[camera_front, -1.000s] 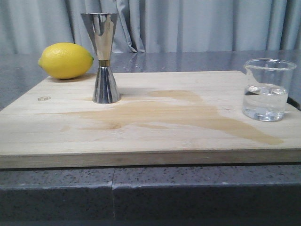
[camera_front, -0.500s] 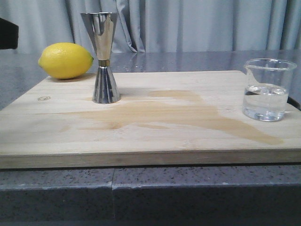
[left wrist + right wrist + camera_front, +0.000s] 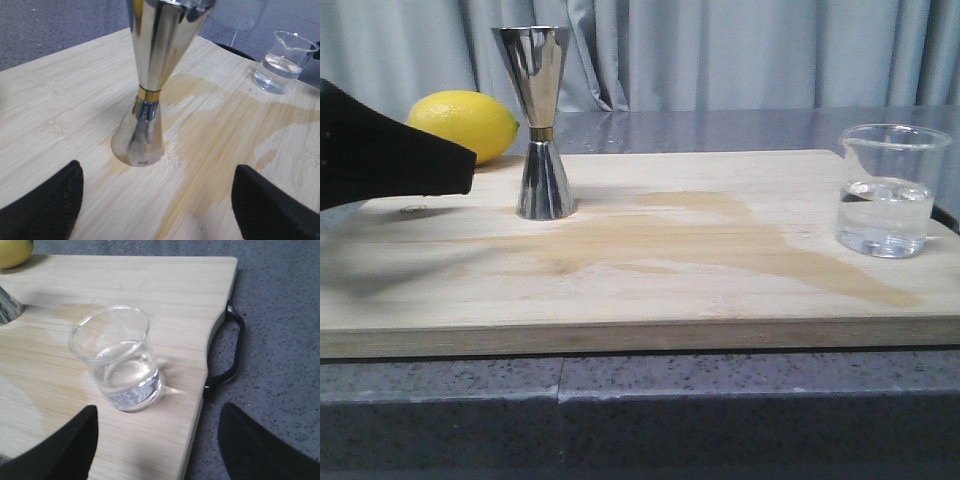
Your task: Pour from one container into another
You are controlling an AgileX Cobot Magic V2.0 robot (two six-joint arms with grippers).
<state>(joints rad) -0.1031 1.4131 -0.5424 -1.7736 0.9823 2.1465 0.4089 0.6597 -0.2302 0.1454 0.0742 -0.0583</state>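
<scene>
While the steel jigger (image 3: 542,120) stood upright at about ten o'clock on the wooden cutting board (image 3: 650,290), the left end effector (image 3: 155,200) hovered just beside it, fingers spread wide on either side and gripping nothing. A lemon (image 3: 465,125) lay behind the jigger, toward nine o'clock. The glass beaker (image 3: 888,190), partly filled with clear liquid, sat at three o'clock near the board's edge. The right end effector (image 3: 157,440) was partly open and empty near the beaker. A damp stain (image 3: 720,245) crossed the board on the grey counter (image 3: 720,400).
</scene>
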